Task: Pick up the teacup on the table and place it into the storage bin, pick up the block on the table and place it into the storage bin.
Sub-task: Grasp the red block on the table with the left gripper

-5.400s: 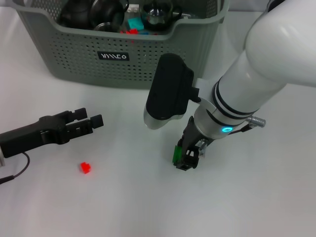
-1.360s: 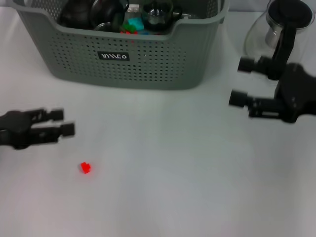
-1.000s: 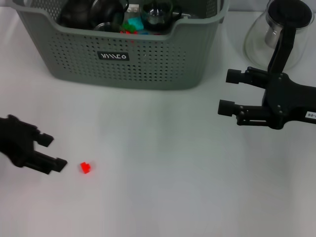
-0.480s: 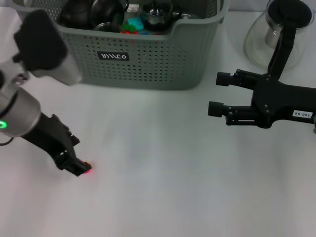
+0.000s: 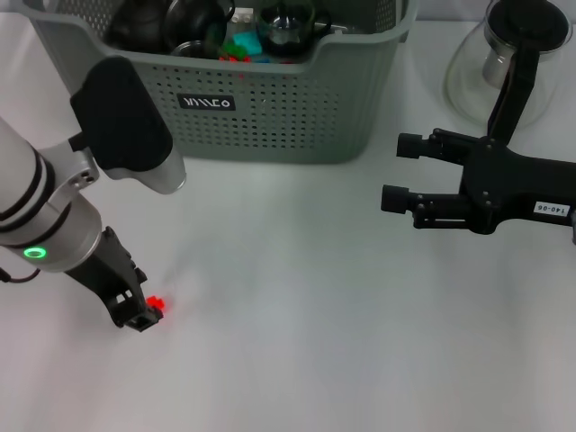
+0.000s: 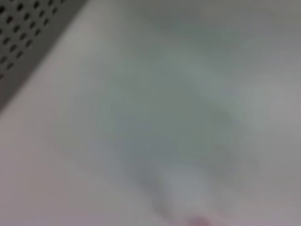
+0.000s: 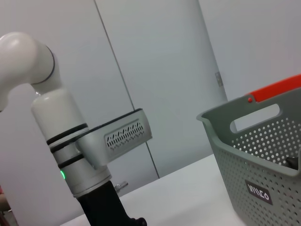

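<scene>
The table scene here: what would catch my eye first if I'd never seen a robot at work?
Probably the tiny red block, bright against the white table, with the left gripper reaching down right at it. Behind it stands the storage bin, a big grey-green perforated basket already filled with dark teaware and coloured blocks. To the right, the right gripper hangs open over the table, with a glass teapot behind it.
</scene>
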`<state>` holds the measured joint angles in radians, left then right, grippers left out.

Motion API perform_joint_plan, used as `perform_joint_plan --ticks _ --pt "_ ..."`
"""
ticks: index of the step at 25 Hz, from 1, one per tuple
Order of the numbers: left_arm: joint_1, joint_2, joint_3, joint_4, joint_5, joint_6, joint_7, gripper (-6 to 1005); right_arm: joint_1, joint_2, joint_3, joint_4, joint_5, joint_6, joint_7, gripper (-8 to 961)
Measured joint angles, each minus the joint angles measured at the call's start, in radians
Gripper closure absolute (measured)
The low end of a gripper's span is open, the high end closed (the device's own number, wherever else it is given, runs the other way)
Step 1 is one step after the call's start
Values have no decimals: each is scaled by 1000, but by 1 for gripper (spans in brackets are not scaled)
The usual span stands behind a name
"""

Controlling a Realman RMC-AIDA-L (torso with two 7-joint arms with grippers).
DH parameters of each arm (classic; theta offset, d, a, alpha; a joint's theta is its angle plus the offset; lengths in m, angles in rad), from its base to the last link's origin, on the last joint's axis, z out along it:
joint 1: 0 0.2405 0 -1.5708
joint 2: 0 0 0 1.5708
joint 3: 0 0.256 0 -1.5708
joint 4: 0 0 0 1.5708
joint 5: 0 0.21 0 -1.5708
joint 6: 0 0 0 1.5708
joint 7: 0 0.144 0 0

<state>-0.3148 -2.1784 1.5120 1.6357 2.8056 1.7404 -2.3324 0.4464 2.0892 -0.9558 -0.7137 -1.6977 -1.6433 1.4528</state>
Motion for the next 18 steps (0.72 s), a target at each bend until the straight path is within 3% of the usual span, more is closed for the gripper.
perform_joint_plan --ticks 2,18 --pt "-7 1 4 -20 1 -8 -8 495 0 0 -2 1 -1 5 0 7" --pt "-26 2 75 -75 22 -60 -40 552 13 -12 -7 46 -2 31 0 8"
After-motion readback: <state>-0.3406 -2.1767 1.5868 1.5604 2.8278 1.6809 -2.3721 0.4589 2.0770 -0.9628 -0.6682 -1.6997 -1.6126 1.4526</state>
